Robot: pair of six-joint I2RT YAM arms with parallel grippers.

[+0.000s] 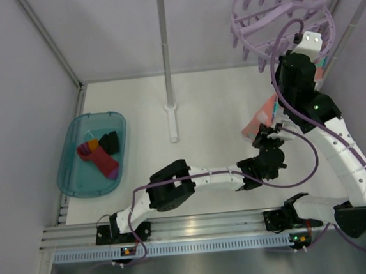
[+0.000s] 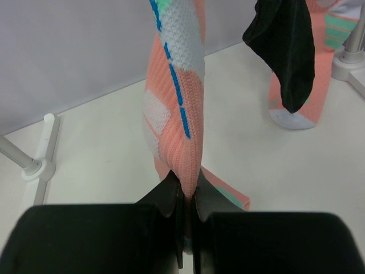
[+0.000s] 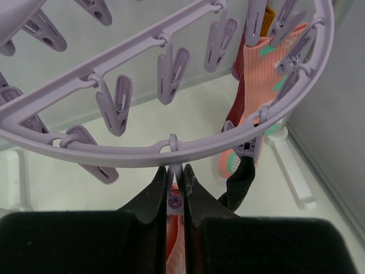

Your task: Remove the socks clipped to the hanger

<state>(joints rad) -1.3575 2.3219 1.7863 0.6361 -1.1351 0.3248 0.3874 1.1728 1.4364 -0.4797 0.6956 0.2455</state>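
Left claw [image 2: 187,194], right claw [image 3: 174,181] both closed

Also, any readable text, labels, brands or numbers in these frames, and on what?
No readable text in any view.
salmon sock: blue stripe with white and green patches only, no lettering.
hanger: plain lilac plastic, no marking visible on the ring or pegs.
teal tub: no label visible; too small in the top view to rule out fine print.
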